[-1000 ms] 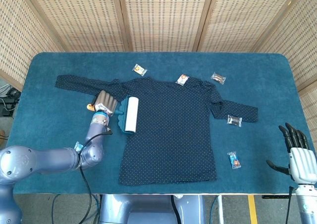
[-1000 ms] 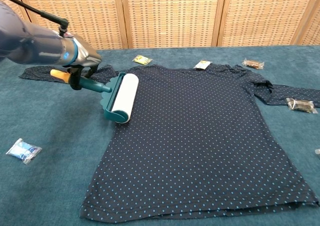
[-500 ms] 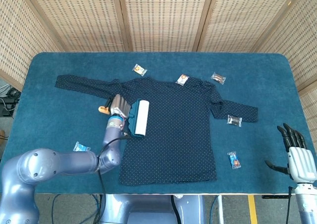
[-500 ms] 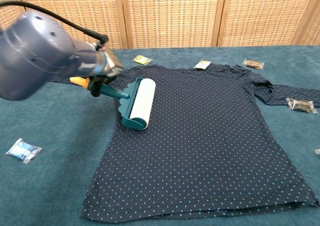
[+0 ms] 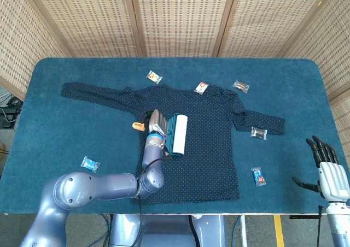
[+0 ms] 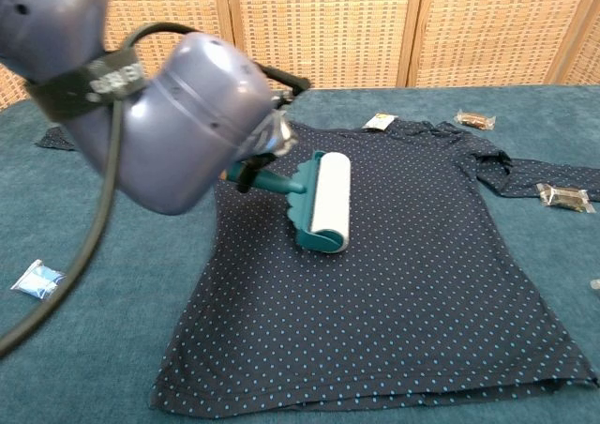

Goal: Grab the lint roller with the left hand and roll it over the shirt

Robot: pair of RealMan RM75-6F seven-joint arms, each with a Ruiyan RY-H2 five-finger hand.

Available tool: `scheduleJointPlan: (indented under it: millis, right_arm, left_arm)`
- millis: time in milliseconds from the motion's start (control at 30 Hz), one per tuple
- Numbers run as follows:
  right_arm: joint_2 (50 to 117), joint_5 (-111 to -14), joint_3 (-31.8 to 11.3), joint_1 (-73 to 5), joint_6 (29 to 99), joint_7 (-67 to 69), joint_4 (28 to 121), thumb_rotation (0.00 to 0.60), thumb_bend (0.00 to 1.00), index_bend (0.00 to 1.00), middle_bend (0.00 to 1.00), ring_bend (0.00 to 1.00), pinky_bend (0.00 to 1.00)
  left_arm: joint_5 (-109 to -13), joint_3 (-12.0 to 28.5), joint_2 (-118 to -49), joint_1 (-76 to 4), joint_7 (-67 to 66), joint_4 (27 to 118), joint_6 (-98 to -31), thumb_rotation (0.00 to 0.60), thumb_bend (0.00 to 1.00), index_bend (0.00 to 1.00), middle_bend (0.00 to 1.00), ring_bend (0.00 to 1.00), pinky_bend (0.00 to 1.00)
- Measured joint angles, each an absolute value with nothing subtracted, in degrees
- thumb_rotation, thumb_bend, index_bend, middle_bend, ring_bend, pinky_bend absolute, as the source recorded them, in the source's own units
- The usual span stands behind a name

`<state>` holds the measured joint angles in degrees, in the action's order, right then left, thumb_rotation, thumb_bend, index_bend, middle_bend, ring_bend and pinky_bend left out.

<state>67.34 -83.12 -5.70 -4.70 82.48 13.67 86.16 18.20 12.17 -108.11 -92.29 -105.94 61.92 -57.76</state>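
Note:
The dark dotted shirt [image 5: 202,148] [image 6: 412,283] lies flat on the blue table with its sleeves spread. My left hand [image 5: 155,124] [image 6: 272,143] grips the handle of the lint roller [image 5: 178,134] [image 6: 326,202]. The roller's white drum sits in a teal frame and rests on the shirt's chest, left of the middle. An orange handle end [image 5: 138,126] sticks out behind the hand. In the chest view the left forearm fills the upper left and hides most of the hand. My right hand [image 5: 328,170] is open at the table's front right corner, off the shirt.
Small wrapped packets lie around the shirt: one near the collar [image 5: 202,87], one at the back [image 5: 153,76], one by the right shoulder [image 5: 240,86], one on the right sleeve [image 5: 258,132], one front right [image 5: 258,176], and a blue one front left [image 5: 89,163] [image 6: 37,280].
My left hand has carried the lint roller rightward, from the shirt's left edge onto its chest. The right hand has stayed put.

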Motion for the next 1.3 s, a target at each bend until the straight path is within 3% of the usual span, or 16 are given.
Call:
scheduleJointPlan:
  millis: [300,567,1000,1300]
  right_arm:
    - [67.1,-83.8,-5.5,-4.6,83.0,14.2,86.2,0.6,0.14,0.0,0.0,0.0,0.0]
    - [66.8,-84.5,-5.3,-4.3,84.1,14.1,86.8,0.6,0.14,0.0,0.0,0.0,0.0]
    - [66.5,-86.7,-4.6,-3.9,85.9,12.0,88.6,0.6,0.14,0.0,0.0,0.0,0.0]
    - [66.6,-86.9,-4.4,-4.0,85.8,11.4,88.9,0.6,0.14,0.0,0.0,0.0,0.0]
  left_arm:
    - [19.0,16.7,-113.0,-95.5,-112.3,59.0,-60.4,0.6,0.88,0.87,0.86,0.76,0.69]
    - [18.0,17.4,-111.3,-93.1,-113.5,62.3,-63.5,0.6,0.88,0.87,0.86,0.76,0.69]
    - [12.6,9.8,-99.0,-80.8,-110.0,78.4,-67.6,0.6,0.88,0.87,0.86,0.76,0.69]
    - [9.6,6.9,-94.4,-76.9,-106.1,82.3,-67.0,0.6,0.88,0.87,0.86,0.76,0.69]
